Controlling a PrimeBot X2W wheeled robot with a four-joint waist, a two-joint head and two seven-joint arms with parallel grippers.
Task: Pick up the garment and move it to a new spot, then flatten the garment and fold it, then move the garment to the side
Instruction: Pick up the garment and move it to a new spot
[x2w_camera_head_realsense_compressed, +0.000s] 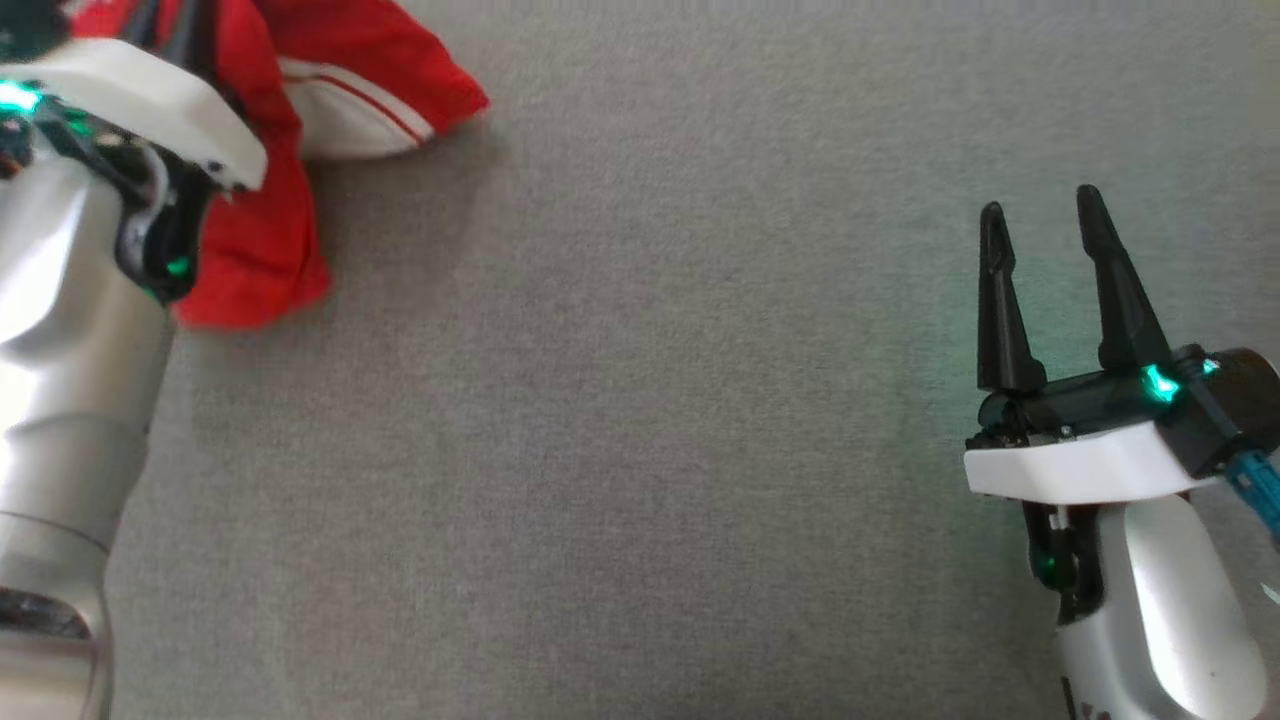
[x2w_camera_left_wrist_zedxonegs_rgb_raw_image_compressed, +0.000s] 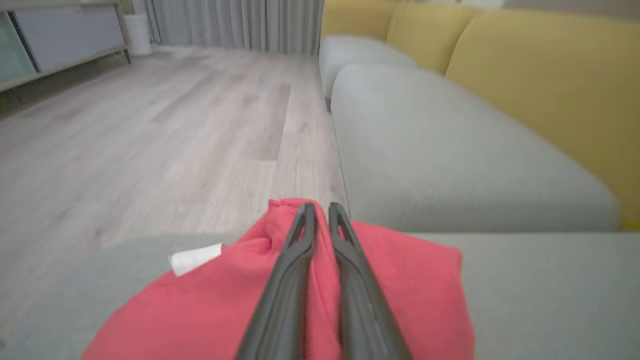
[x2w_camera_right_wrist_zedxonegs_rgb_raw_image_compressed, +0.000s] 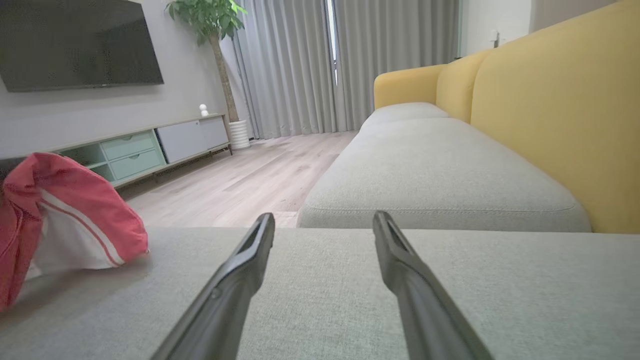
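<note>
My left gripper (x2w_camera_left_wrist_zedxonegs_rgb_raw_image_compressed: 322, 210) is pinched on the red garment (x2w_camera_left_wrist_zedxonegs_rgb_raw_image_compressed: 410, 280). In the left wrist view its two dark fingers rise from the bottom centre almost together, with a strip of red cloth squeezed in the narrow gap between them and a fold bunched up around the tips. The cloth spreads out to either side of the fingers across the lower middle of that view, and a small white patch (x2w_camera_left_wrist_zedxonegs_rgb_raw_image_compressed: 195, 257) shows at its left edge. It lies on a grey cushion (x2w_camera_left_wrist_zedxonegs_rgb_raw_image_compressed: 525, 280) at the edge nearest the wooden floor (x2w_camera_left_wrist_zedxonegs_rgb_raw_image_compressed: 150, 140), with more grey cushions and a yellow backrest (x2w_camera_left_wrist_zedxonegs_rgb_raw_image_compressed: 550, 90) in the upper right. In the head view the garment sits in the upper left corner, crumpled, with a white panel (x2w_camera_head_realsense_compressed: 350, 115) crossed by thin red stripes facing right and a red fold hanging down beside my left arm (x2w_camera_head_realsense_compressed: 70, 300), which covers part of it. I cannot make out my left fingertips there, as they run out of the frame at the top edge. My right gripper (x2w_camera_head_realsense_compressed: 1040, 215) is at the lower right of the head view, well apart from the garment, its fingers spread wide and pointing up the frame with nothing between them. The right wrist view shows the same open fingers over bare grey fabric, and the garment lies heaped at the far left edge.
</note>
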